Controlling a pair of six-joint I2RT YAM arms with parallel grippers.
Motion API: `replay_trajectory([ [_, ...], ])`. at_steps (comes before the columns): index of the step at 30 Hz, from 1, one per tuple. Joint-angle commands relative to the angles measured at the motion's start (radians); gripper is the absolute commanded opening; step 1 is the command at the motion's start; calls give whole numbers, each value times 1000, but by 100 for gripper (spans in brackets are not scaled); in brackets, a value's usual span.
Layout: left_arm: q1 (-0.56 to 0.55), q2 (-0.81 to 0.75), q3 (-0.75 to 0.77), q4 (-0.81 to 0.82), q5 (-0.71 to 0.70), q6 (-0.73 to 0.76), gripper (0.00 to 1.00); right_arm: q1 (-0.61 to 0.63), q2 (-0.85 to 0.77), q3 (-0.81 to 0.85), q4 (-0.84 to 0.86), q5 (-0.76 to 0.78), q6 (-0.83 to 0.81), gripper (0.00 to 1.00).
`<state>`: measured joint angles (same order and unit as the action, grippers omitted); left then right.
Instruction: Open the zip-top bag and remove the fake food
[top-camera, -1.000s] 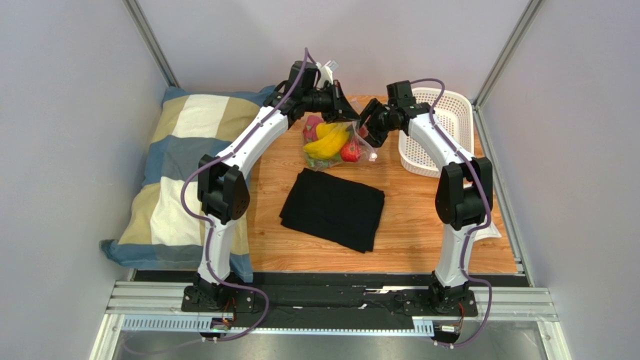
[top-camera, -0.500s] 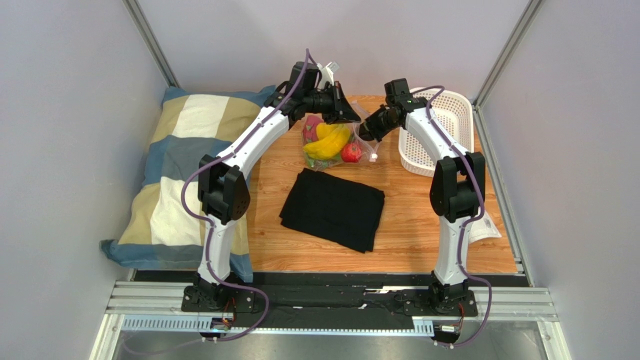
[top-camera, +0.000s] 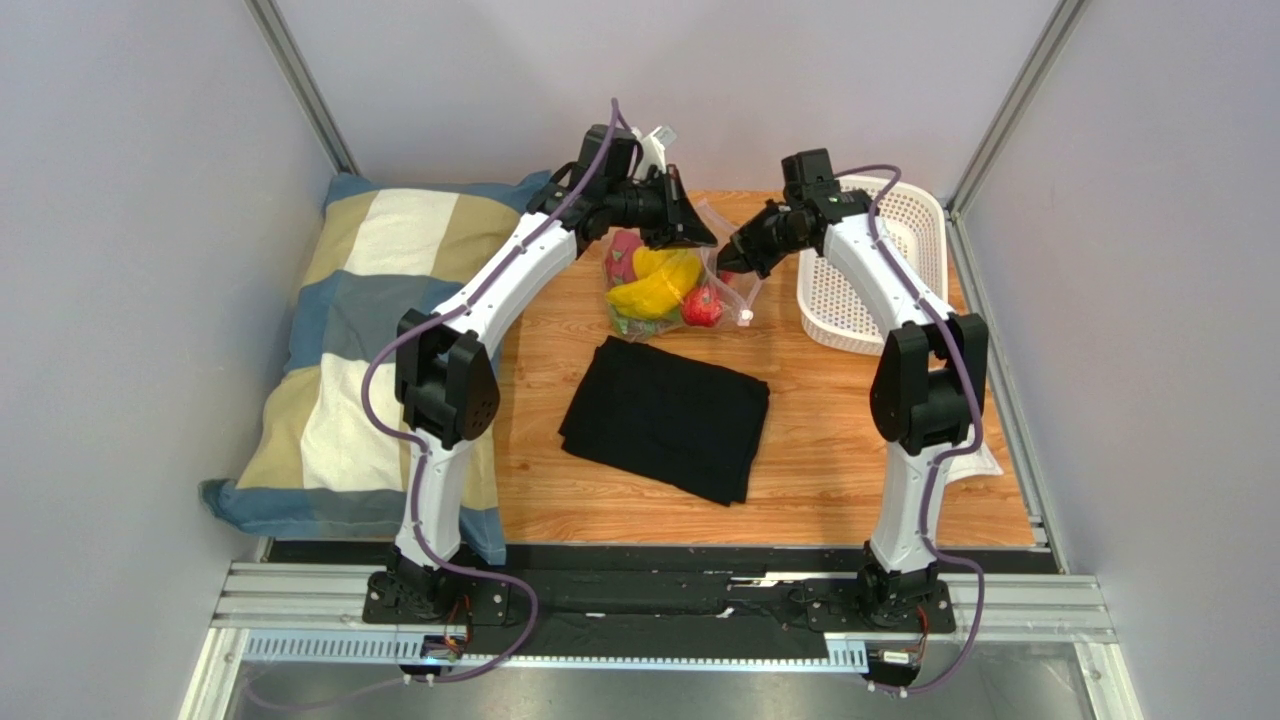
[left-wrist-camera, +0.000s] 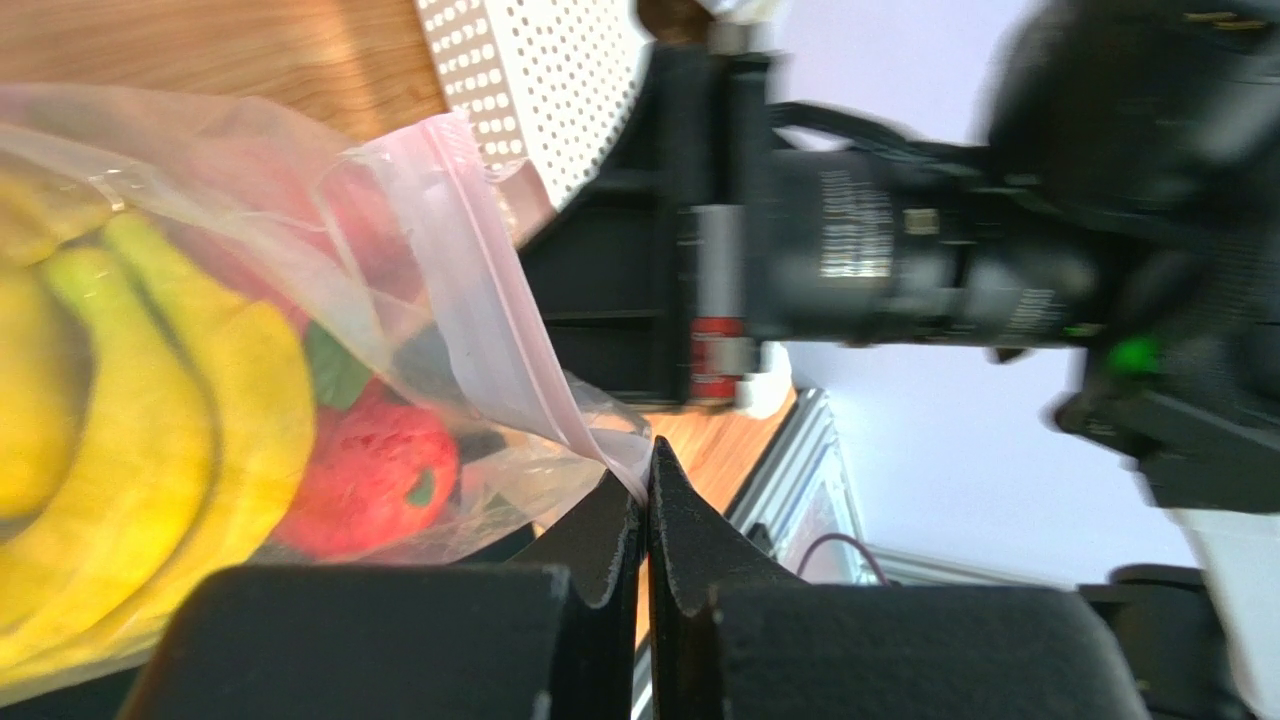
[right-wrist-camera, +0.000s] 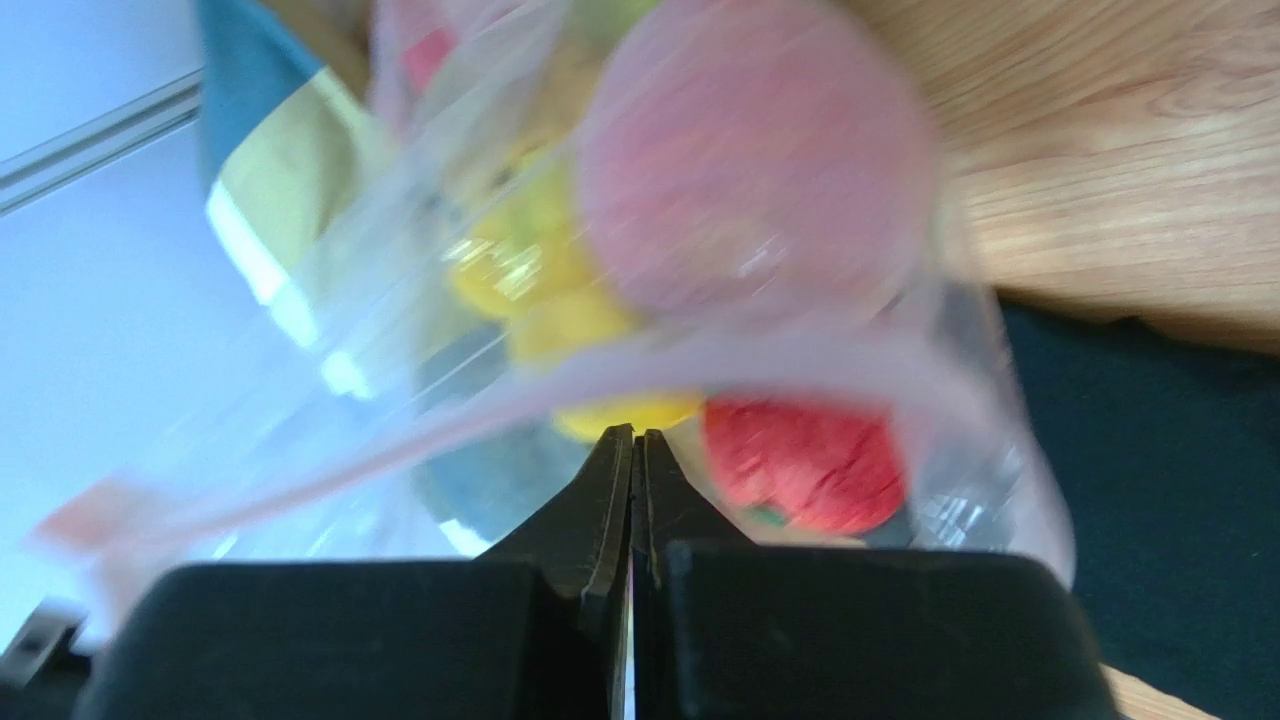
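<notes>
While zip-top bag (left-wrist-camera: 466, 300) hangs | left hand (left-wrist-camera: 648, 468) pinches rim | right hand (right-wrist-camera: 633, 450) shut at its mouth

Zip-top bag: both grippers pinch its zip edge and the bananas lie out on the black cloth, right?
No. Only the left gripper pinches the zip-top bag, and the bananas are inside it, not on the black cloth; the left wrist view shows this.

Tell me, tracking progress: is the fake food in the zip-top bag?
In: bananas and a red fruit show through the clear zip-top bag.
</notes>
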<state>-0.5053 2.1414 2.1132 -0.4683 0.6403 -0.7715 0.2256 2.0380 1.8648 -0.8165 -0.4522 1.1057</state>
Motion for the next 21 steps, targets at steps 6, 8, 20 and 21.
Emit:
replay_trajectory([
  [6, 33, -67, 36, -81, -57, 98, 0, -8, -206, -16, 47, -56, 40, 0],
  [8, 34, -75, 21, -72, -50, 95, 0, -9, -222, -33, 46, -40, 23, 0],
  [20, 19, -68, -29, 16, 35, 34, 0, 4, -56, 11, 39, 21, -125, 34],
  [21, 17, -67, -30, 16, 33, 34, 0, 7, -35, 42, 15, 47, -170, 40],
])
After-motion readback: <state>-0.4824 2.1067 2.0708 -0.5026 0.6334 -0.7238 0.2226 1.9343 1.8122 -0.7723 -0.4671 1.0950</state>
